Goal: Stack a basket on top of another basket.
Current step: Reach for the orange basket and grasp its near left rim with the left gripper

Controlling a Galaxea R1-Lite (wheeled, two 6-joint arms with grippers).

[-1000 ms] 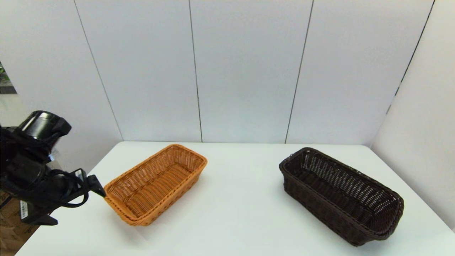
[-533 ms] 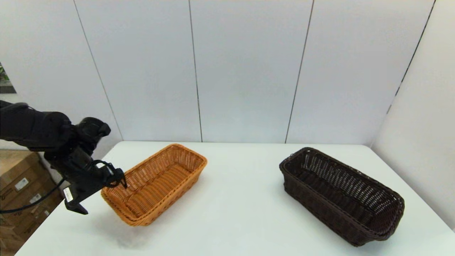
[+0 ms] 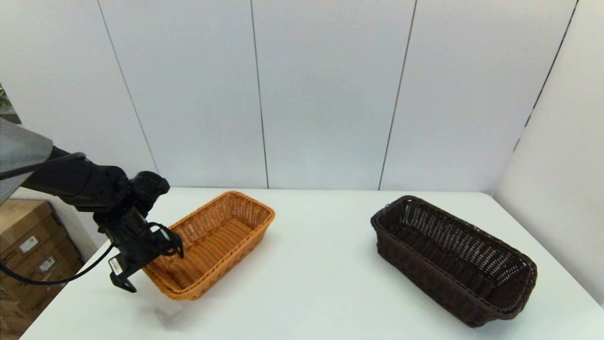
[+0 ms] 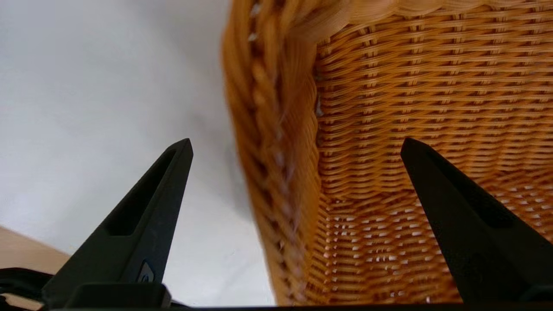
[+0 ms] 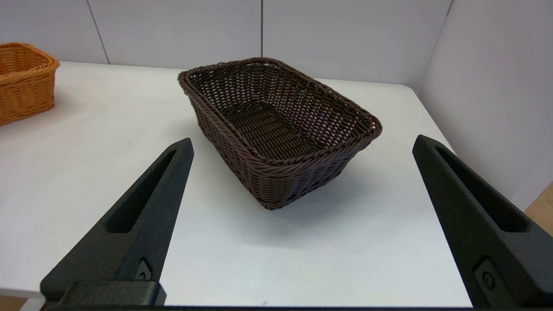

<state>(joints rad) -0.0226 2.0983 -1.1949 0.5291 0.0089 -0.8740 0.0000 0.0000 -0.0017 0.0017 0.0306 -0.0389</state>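
Head view: left gripper (image 3: 151, 257), jaws spread, straddles the orange-tan basket (image 3: 207, 243) rim near the tabletop's left edge; nothing stacked yet.

- I take this for a lab test bay: bare white table (image 3: 311, 283), plain grey wall panels (image 3: 325, 94).
- Stacked cardboard boxes (image 3: 28, 245) beside it suggest storage.

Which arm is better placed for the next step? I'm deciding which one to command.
Left. The left gripper is open astride the near-left rim of the orange-tan basket, one finger inside and one outside, ready to close. The right gripper is open too, but well short of the dark brown basket.
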